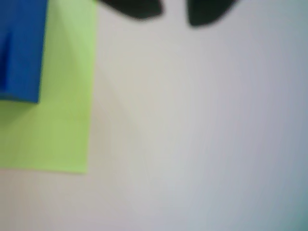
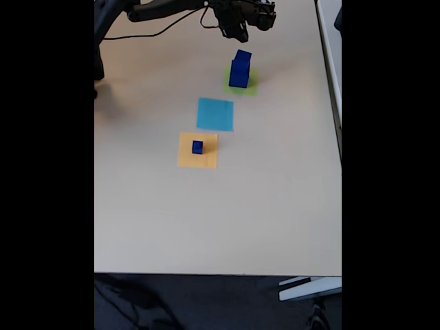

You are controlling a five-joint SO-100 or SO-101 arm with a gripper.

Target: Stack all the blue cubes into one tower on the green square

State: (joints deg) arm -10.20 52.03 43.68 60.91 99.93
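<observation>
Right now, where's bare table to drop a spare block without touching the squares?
Free: the wide tabletop below the orange square, plus the strip left of the light-blue square. Crowded: top edge, where the gripper hangs just above the tower on the green square.

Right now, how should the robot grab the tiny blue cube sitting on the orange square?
Probably from straight above, pinching two opposite flat sides of the tiny blue cube. It sits flat and alone on the orange square, with bare paper all round, so the fingers should fit either side. The gripper hangs near the tower, open.
</observation>
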